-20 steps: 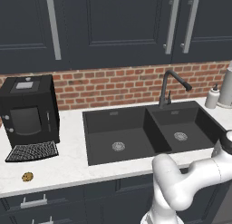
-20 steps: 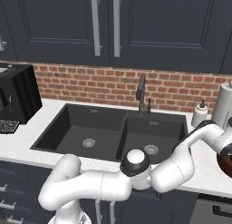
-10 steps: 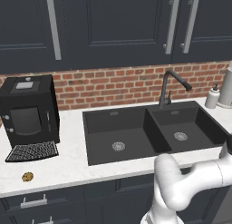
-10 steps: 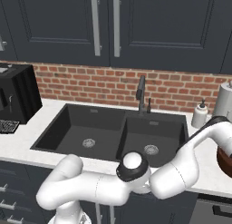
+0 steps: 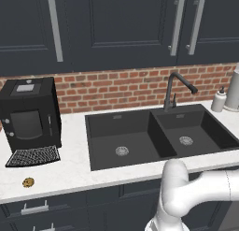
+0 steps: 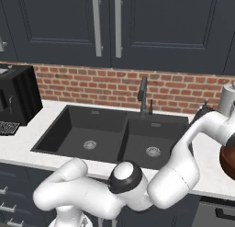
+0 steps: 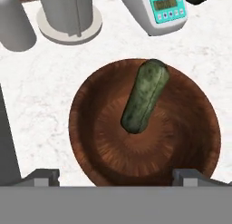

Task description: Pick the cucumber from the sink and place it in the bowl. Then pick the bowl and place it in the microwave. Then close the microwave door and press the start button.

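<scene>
Spread wide and holding nothing, the pincer [image 7: 115,174] hangs straight over the round reddish-brown wooden bowl [image 7: 90,148], where the short dark green cucumber [image 7: 144,96] leans against the far wall. That bowl looks rigid, light and smooth; I'd pinch its near rim, clear of the loose cucumber.

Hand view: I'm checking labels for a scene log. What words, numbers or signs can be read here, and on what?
No text can be read.
White kitchen scale: its green display shows dark marks, too blurred to read; the small blue buttons below bear no legible signs.
Bowl, cucumber and grey canisters: no lettering.
</scene>
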